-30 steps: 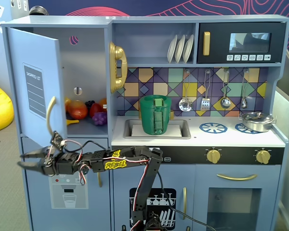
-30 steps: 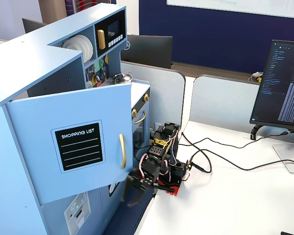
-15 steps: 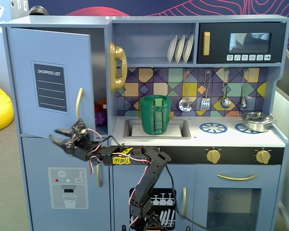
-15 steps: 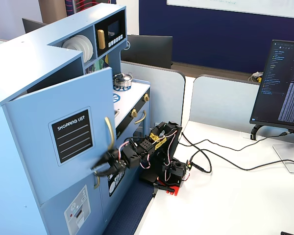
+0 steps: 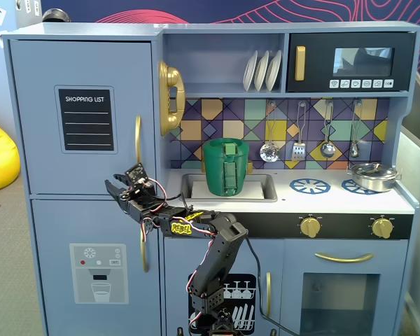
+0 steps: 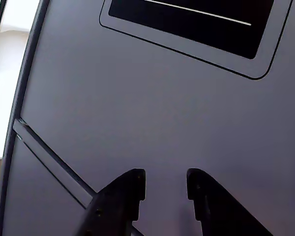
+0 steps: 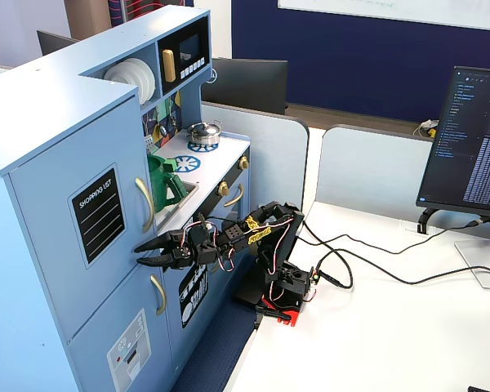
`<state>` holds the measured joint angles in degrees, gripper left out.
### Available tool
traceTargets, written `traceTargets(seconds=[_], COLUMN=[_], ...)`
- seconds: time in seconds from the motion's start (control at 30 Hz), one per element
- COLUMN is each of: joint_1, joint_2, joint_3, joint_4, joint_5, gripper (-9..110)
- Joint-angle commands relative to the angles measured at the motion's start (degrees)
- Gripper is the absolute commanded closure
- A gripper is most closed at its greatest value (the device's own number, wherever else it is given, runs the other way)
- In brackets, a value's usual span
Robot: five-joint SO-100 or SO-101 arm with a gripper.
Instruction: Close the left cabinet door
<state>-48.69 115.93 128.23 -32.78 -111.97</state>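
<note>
The left cabinet door (image 5: 84, 161) is light blue, with a black "SHOPPING LIST" panel (image 5: 88, 119) and a curved gold handle (image 5: 137, 138). It looks flush with the cabinet front in both fixed views (image 7: 61, 237). My gripper (image 5: 113, 187) is open and empty, and it points at the door's lower part just left of the handle's foot. In the wrist view the door (image 6: 137, 108) fills the frame. My gripper (image 6: 165, 179) is close in front of it, and I cannot tell whether it touches. The seam (image 6: 49, 157) to the lower door shows at the left.
The lower blue door with the ice dispenser graphic (image 5: 98, 273) is below, with its own gold handle (image 5: 145, 250). A green pot (image 5: 227, 166) sits in the sink to the right. The arm's base (image 7: 282, 286) stands on a white table with cables, and a monitor (image 7: 474, 139) stands at the right.
</note>
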Motion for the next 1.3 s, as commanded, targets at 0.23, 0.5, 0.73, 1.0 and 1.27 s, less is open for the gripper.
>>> traceTargets(seconds=[0.23,0.5,0.73,1.0,1.27], joint_1=[1.23,16.96,36.39,45.62,47.81], joint_2=[18.81,42.71,48.52,55.81,63.02], joint_3=[9.32,18.90,25.84,37.53,43.33], joint_4=[10.11,42.80,71.02,90.44,107.84], joint_5=[3.78,14.94,17.23,21.09,26.28], gripper=[102,102,102,102,102])
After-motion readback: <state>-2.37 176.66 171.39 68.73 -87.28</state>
